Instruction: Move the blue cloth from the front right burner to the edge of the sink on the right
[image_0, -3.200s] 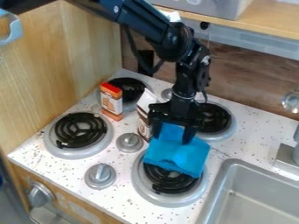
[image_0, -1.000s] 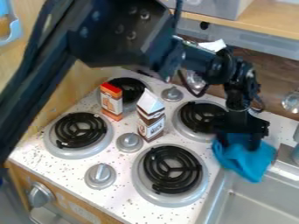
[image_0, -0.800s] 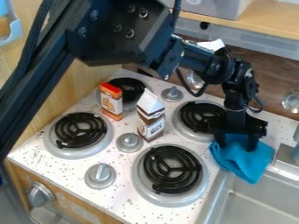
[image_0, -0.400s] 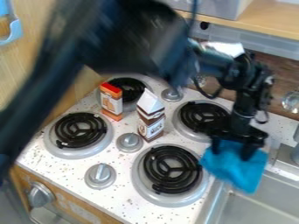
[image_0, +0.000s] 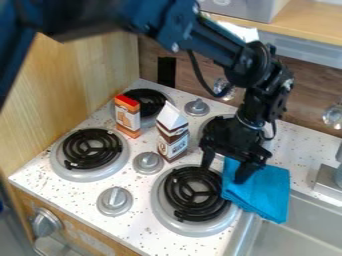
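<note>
The black gripper (image_0: 226, 169) hangs open above the counter between the front right burner and the back right burner. Its right finger overlaps the left part of a blue cloth (image_0: 262, 191), while its left finger stands off to the left of the cloth, over the burner's back edge. The cloth lies spread on the counter beside the front right burner (image_0: 195, 194), its lower end over the sink's rim. Whether the right finger touches the cloth, I cannot tell.
A brown and white carton (image_0: 173, 135) and an orange and white box (image_0: 127, 117) stand upright left of the gripper. Metal knobs (image_0: 148, 162) sit between the burners. The sink (image_0: 298, 225) is at lower right, with a faucet base (image_0: 329, 181) behind it.
The cloth went from over the front right burner to the sink corner, then back left a little in the gripper. The gripper has now opened and shifted left, leaving the cloth flatter.
</note>
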